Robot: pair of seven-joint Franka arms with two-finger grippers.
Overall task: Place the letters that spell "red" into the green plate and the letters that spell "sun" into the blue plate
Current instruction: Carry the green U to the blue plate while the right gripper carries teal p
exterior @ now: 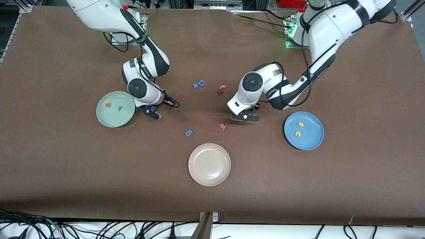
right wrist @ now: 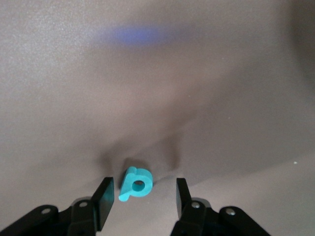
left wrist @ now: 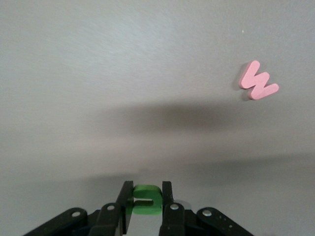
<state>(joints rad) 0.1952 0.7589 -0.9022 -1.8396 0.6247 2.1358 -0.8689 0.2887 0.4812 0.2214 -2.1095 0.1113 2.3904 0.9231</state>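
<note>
The green plate (exterior: 114, 120) holds an orange "e" (exterior: 107, 104) and a teal "r" (exterior: 119, 107). Beside it, my right gripper (exterior: 153, 113) (right wrist: 143, 197) is low over the table and open. The teal "d" (right wrist: 136, 183) lies between its fingers, apart from both. The blue plate (exterior: 312, 139) holds a yellow "s" (exterior: 300, 124) and a yellow "u" shape (exterior: 297, 134). My left gripper (exterior: 245, 117) (left wrist: 146, 201) is low over the mat between the blue plate and the pink "w", shut on the green "u/n" letter (left wrist: 146, 196).
A cream plate (exterior: 209, 172) sits nearest the front camera at mid-table. A pink "w" (exterior: 222, 126) (left wrist: 258, 80) and a blue "6" (exterior: 189, 133) lie just above it in the view. A blue "D" (exterior: 200, 83) and an orange-and-dark-red pair (exterior: 221, 89) lie toward the bases.
</note>
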